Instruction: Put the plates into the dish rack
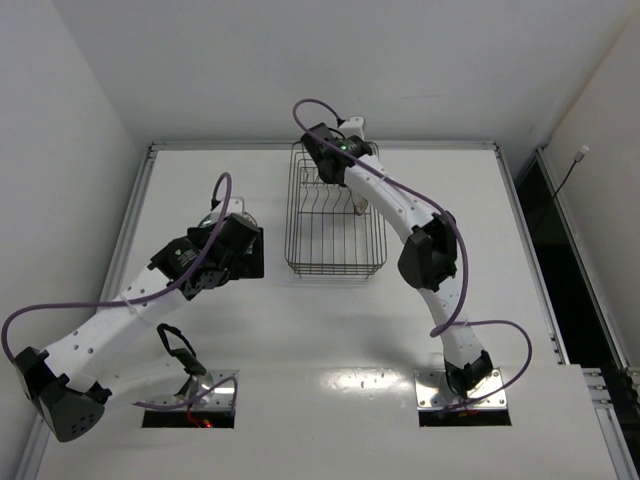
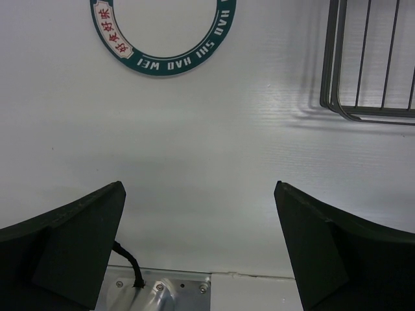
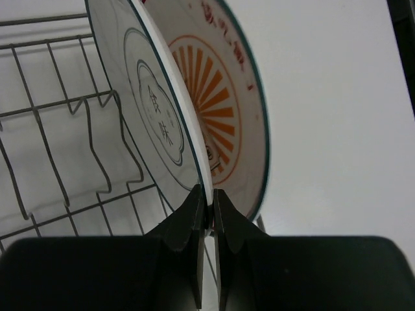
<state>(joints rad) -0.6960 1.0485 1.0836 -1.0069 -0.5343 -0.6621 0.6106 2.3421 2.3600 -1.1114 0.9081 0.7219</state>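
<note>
Risk lies at the right hand [image 3: 206,202], which is pinched tight on the rim of the round white plate with a grey ring and dark central characters [image 3: 155,123]. That plate stands tilted on edge inside the black wire dish rack [image 1: 335,268], just beside the round white plate with an orange-red sunburst centre [image 3: 224,110]; whether they touch I cannot tell. Released before its rim seats between prongs, the grey-ringed plate would likely tip onto its neighbour or slide along the wires. The left hand [image 2: 200,194] gapes wide and empty over the white desk [image 2: 194,142], near a round teal-banded lettered plate [image 2: 165,65] lying flat outside the rack.
</note>
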